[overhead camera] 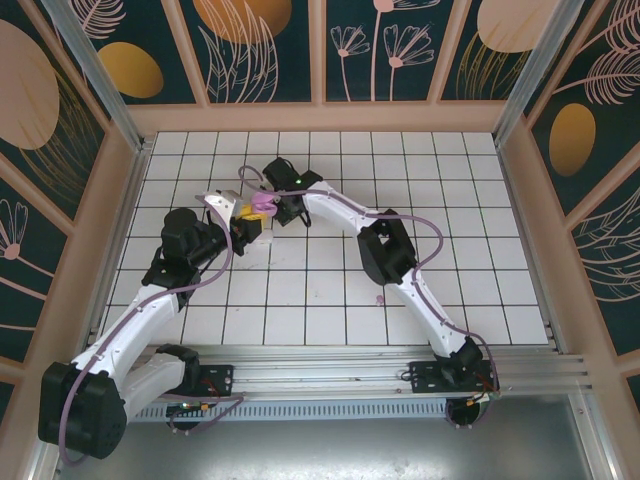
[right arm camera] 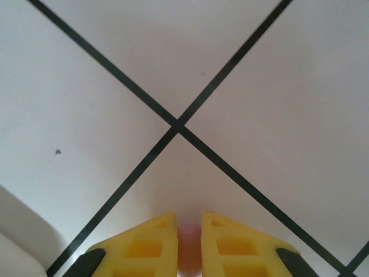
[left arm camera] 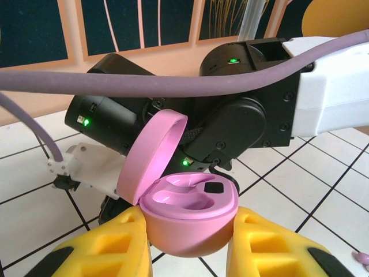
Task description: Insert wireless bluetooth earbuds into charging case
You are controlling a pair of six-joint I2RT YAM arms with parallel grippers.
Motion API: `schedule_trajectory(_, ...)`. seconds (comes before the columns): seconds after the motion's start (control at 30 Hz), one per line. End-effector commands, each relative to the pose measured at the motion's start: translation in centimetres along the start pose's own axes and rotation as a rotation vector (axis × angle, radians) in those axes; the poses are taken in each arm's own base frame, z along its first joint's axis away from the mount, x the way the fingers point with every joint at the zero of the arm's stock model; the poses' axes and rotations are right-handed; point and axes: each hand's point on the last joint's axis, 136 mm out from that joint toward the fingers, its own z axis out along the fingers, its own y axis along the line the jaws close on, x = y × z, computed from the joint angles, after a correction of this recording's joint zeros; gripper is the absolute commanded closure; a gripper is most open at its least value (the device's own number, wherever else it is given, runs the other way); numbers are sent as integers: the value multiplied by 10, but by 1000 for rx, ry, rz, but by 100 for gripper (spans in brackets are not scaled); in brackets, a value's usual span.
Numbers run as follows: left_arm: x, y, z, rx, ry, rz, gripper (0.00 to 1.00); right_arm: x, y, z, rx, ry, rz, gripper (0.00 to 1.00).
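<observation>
I count one glossy pink oval plastic charging case (left arm camera: 190,216), one small pink earbud (overhead camera: 378,297) loose, a second pink earbud (right arm camera: 189,239) pinched.

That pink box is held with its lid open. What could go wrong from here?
The right fingers pinch what looks like a small pink earbud; it could slip or twist.
The left fingers hold the charging case by its rounded bottom; a push could tilt it.
The raised lid stands close to the right arm and might get bumped.
</observation>
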Motion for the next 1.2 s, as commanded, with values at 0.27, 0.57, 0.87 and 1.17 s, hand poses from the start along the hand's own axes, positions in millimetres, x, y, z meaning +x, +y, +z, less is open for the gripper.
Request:
schedule_trajectory(0.27,-12,-8,-4,45,-53,15,100,-13,-26,-78,-134,-117,396,89)
schedule_trajectory(0.57,-18,-18,-2,116,-123,22,100,-17,-25,-164,-233,-281,569,89)
schedule_trajectory(0.87,-26,-26,10,222,-208,20,100,15,4,-275,-456,-501,744,88)
schedule_trajectory(1.17,-29,-34,17,288,-263,16,100,8,59,-336,-591,-592,700,88)
